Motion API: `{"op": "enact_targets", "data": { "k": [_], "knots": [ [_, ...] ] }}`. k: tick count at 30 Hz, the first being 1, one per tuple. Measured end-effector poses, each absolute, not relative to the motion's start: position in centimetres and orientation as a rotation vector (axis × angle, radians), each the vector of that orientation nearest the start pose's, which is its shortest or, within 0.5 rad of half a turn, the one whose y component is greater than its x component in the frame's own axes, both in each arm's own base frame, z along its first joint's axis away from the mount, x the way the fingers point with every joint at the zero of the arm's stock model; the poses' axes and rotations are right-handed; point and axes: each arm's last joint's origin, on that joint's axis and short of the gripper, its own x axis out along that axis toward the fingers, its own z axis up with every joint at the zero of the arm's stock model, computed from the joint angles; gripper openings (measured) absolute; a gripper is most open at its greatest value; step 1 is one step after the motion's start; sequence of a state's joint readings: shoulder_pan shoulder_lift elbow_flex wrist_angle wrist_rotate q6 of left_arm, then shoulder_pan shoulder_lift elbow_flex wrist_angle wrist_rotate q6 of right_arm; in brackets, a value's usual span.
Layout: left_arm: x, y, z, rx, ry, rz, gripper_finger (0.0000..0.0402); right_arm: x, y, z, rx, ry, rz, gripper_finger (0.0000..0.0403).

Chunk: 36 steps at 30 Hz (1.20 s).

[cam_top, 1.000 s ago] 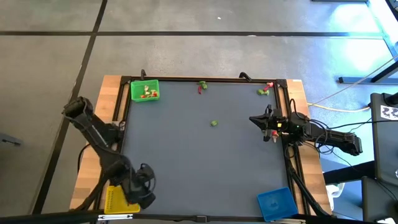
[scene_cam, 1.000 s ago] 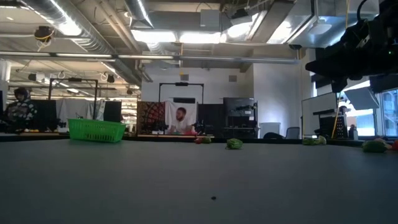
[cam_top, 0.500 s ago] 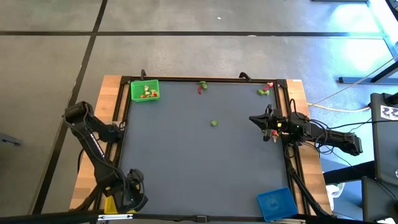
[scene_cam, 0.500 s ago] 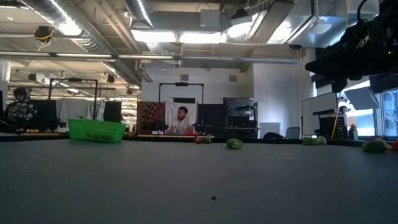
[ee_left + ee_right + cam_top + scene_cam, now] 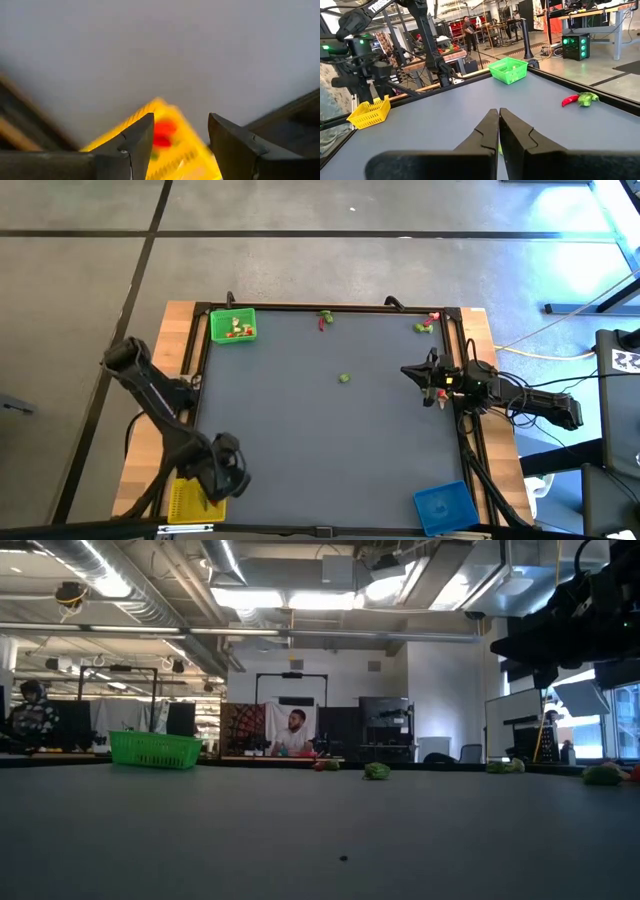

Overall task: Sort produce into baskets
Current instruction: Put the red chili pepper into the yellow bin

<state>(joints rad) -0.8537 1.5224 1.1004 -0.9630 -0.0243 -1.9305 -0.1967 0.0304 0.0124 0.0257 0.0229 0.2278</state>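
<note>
Now the left gripper (image 5: 175, 145) stands partly open and empty above the yellow basket (image 5: 190, 501) at the worktop's near-left corner; the right gripper (image 5: 498, 131) is closed, empty. Three baskets: yellow, green basket (image 5: 232, 326) far-left, blue basket (image 5: 444, 506) near-right.

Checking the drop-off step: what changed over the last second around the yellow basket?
The left gripper dipped toward the table's near edge over the yellow basket, then came back, opening above a red piece in it. The right gripper, green basket and loose produce stayed put.
</note>
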Motion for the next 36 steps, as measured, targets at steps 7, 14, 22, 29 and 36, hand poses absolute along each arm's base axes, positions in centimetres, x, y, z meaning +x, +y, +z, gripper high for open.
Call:
{"op": "enact_targets", "data": {
  "k": [7, 14, 22, 29, 36],
  "knots": [
    [21.3, -16.8, 23.2, -0.845, 1.049, 0.710, 0.0183, 9.7, -2.0, 16.8, 0.225, -0.035, -0.218, 0.0017],
    [24.3, -12.3, 23.4, -0.702, 0.896, 0.802, 0.0183, 9.7, -2.0, 16.8, 0.225, -0.039, -0.226, 0.0017],
    [27.3, -7.4, 23.8, -0.558, 0.716, 0.889, 0.0183, 9.7, -2.0, 16.8, 0.224, -0.038, -0.230, 0.0017],
    [30.8, -2.9, 23.4, -0.486, 0.628, 0.880, 0.0183, 9.7, -2.0, 16.8, 0.224, -0.037, -0.234, 0.0017],
    [33.4, 2.1, 22.3, -0.489, 0.571, 0.883, 0.0183, 9.7, -2.1, 16.8, 0.224, -0.041, -0.255, 0.0017]
  ]
}}
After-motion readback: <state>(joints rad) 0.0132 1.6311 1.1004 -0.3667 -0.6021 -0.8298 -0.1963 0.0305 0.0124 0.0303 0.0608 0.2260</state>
